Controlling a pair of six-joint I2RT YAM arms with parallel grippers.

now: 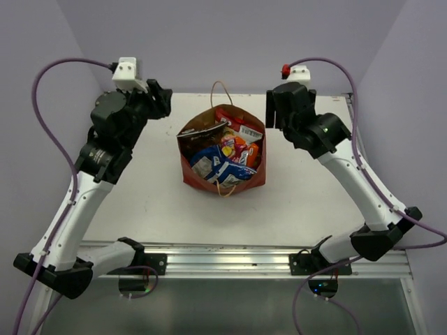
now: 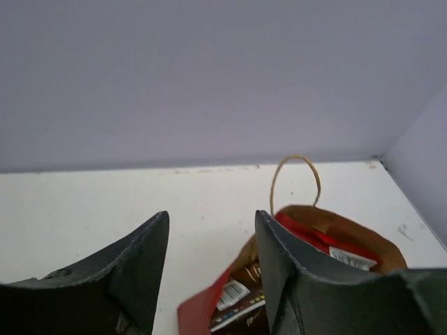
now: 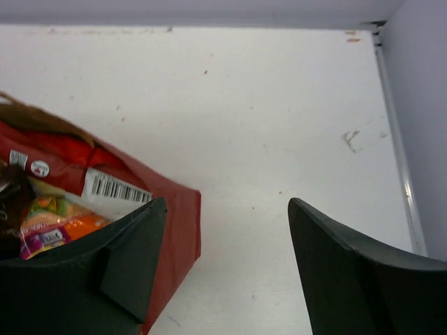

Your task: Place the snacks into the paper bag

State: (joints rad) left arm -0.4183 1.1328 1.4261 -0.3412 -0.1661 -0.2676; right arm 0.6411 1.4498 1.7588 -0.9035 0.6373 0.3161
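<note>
The red paper bag [image 1: 190, 174] stands open at the table's middle, its brown inside and looped handles showing. Inside it lie the snacks: a blue-white packet [image 1: 213, 166], a brown chip bag [image 1: 199, 137], a red candy bag [image 1: 235, 117], a white-yellow-red bag [image 1: 250, 131] and a small orange-yellow-pink bag [image 1: 236, 147]. My left gripper [image 1: 162, 100] is open and empty, raised at the bag's back left; the bag also shows in the left wrist view [image 2: 192, 310]. My right gripper [image 1: 272, 110] is open and empty, raised at the bag's back right; the bag's corner shows in the right wrist view [image 3: 178, 223].
The white table [image 1: 147, 202] is bounded by lilac walls at the back and both sides. A metal rail [image 1: 230, 262] runs along the near edge by the arm bases. Cables loop from both wrists.
</note>
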